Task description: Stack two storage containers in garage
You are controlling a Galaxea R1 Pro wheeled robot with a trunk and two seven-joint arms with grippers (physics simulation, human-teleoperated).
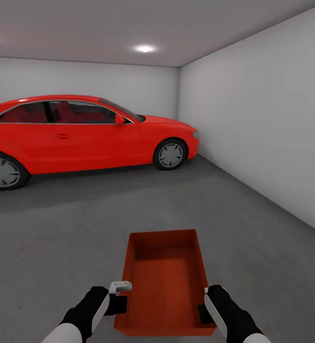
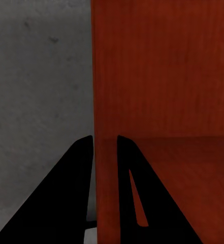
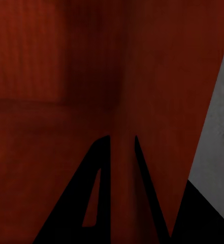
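The robot is in the garage w/ one storage container (image 1: 166, 281) carried low in front of it, above the floor (image 1: 57, 238). The bin's long axis runs straight away from the robot, 6 to 12 o'clock in the head view, open top up, nothing inside. The left gripper (image 1: 120, 297) sits on the bin's left long wall near the close end, about 8 o'clock from the bin's centre; the right gripper (image 1: 206, 305) sits on the right long wall at about 4 o'clock. Both arms are equally near, one per side. In the left wrist view the left gripper's (image 2: 105, 178) two dark fingers straddle the thin red wall (image 2: 104, 101), one outside over grey concrete, one inside over the bin's bottom, gap narrow, so it's clamped on the wall. The right wrist view shows the same for the right gripper (image 3: 123, 178): fingers either side of the wall edge, narrow, holding it. A red car (image 1: 81, 136) is parked at 10–11 o'clock, well apart from the bin; a pale wall (image 1: 271, 124) runs along 2–3 o'clock. Judgement: the floor straight ahead at 12 o'clock looks free, so the likely next move is a level lowering w/ both arms together; uneven release could tip the bin along its long axis.
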